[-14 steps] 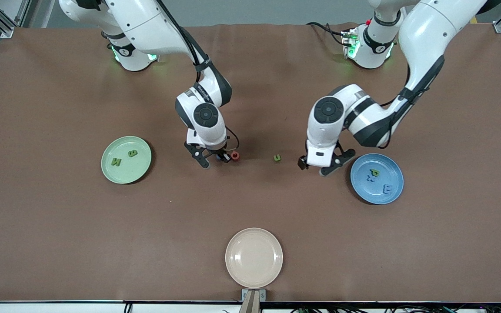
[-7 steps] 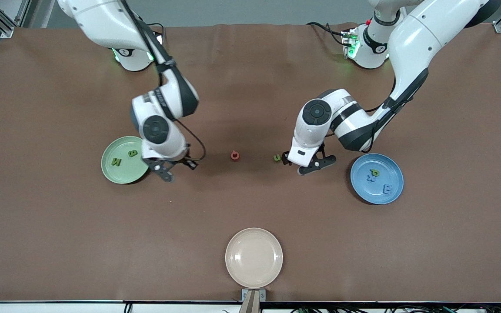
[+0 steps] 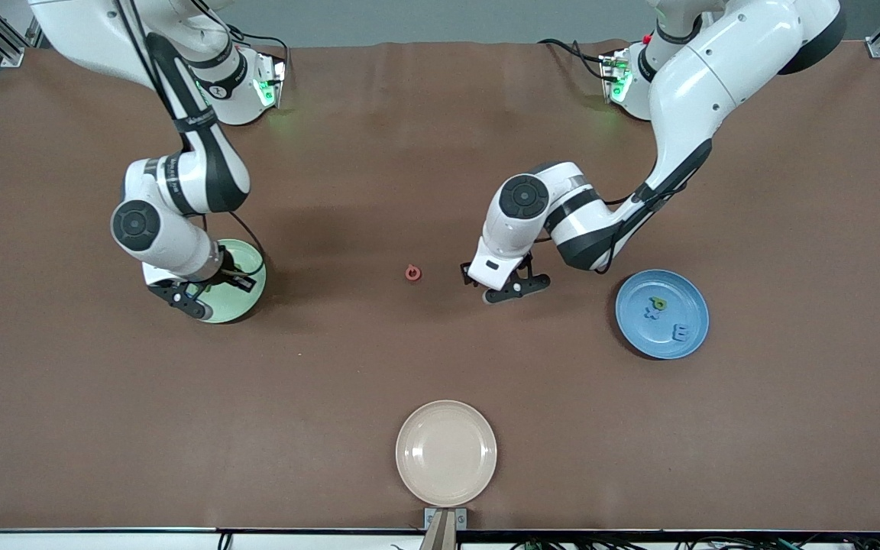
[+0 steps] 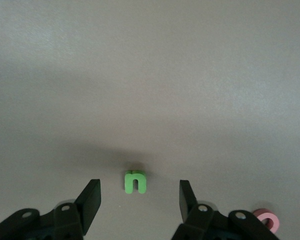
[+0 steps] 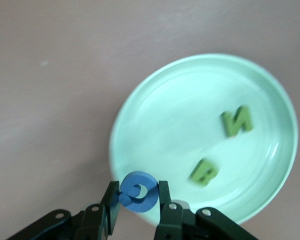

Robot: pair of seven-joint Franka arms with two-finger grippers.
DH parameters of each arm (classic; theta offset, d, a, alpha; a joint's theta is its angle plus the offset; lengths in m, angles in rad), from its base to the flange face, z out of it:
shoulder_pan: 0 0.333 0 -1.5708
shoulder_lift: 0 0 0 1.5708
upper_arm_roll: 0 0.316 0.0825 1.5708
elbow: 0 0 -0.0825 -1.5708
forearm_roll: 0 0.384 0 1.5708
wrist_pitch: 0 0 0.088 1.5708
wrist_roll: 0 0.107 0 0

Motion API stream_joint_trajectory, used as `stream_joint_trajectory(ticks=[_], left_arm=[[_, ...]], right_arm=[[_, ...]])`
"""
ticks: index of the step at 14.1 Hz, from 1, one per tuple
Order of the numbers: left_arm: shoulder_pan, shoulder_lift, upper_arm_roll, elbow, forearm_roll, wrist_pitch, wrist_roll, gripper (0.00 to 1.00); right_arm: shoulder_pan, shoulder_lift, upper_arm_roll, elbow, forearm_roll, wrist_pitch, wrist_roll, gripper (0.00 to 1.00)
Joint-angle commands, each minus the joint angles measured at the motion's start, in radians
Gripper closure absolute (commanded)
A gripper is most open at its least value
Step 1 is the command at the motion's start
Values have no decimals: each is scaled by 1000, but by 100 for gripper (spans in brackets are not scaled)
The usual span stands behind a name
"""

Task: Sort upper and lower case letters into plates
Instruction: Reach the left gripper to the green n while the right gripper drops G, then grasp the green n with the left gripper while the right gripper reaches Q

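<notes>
Fingers [image 5: 112, 202] of the right gripper [image 5: 138, 200] pinch a blue letter [image 5: 138, 191] over the mint plate [image 5: 160, 100] at its rim; next, release inside. Left gripper [image 4: 139, 200], fingers apart, straddles a green letter [image 4: 135, 181] on the table; closing follows.

matt brown table, glossy plates, foam-like letters

the table cover [image 3: 440, 359] looks like a matt brown sheet, faintly creased toward the robot bases. the mint green plate [image 5: 270, 95], the sky blue plate [image 3: 688, 336] and the cream plate [image 3: 446, 452] have a smooth, slightly shiny plastic look with soft highlights. the small green letter [image 4: 135, 181], the red ring letter [image 3: 412, 273] and the blue letter [image 5: 138, 191] look matt and chunky, like foam. the arm shells [image 3: 684, 84] are glossy white plastic with black joints; the right gripper [image 5: 137, 202] and left gripper [image 4: 138, 200] have dull black fingers.
</notes>
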Motion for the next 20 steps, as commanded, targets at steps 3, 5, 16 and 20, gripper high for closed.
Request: stream_joint_trajectory(ticks=[3, 5, 16, 20], left_arm=[[-17, 27, 10, 21, -9, -12, -4, 37], [-22, 38, 13, 19, -9, -15, -14, 40], [-96, 49, 85, 28, -9, -22, -52, 45], [-106, 61, 100, 51, -10, -22, -52, 50]], right_arm=[[-53, -12, 22, -110, -9, 161, -67, 99], [-51, 14, 23, -110, -8, 182, -67, 99], [-31, 31, 29, -62, 1, 68, -52, 0], [94, 13, 31, 20, 3, -26, 187, 0]])
